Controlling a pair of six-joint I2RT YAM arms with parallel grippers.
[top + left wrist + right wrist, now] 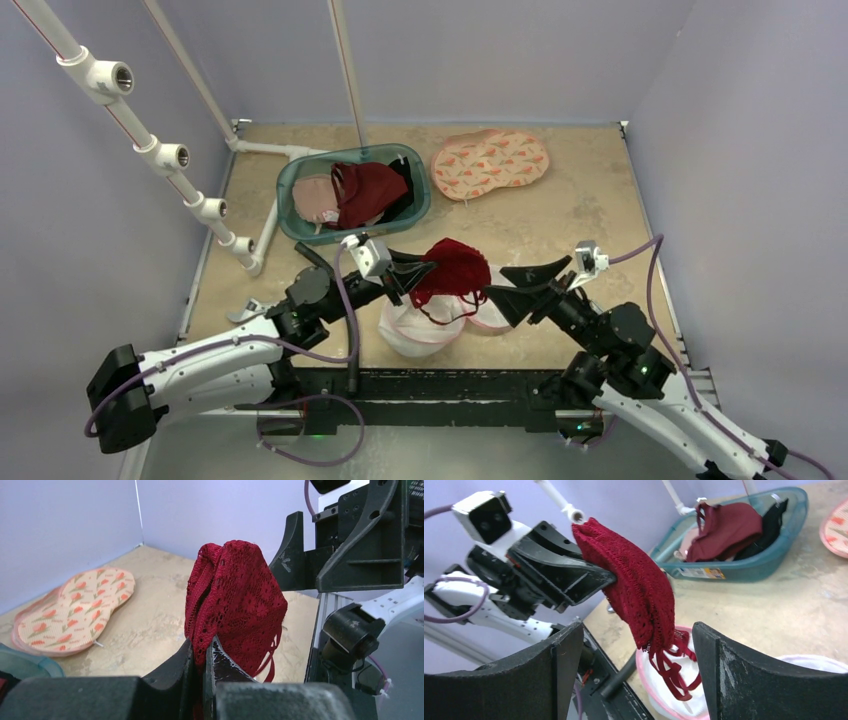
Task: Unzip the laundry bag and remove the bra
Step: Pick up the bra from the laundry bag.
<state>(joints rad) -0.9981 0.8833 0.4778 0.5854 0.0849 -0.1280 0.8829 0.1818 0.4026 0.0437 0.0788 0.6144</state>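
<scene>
Left wrist view: my left gripper (pixel 202 647) is clamped on the bra (pixel 235 605) by 1 lace edge, holding it above the bag (pixel 420 335). My right gripper (pixel 636 635) gapes wide, empty. The dangling straps (pixel 671 675) could snag the bag, and that thin pinch might slip.

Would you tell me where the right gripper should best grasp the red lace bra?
Probably the bunched lace cups of the red lace bra, approached from the robot's right: they hang free off the left gripper, facing the open right gripper.

A robotics lab cell — blank lilac walls (pixel 500 50), PVC pipe frame (pixel 165 155), bench-mounted arms (pixel 215 362).
</scene>
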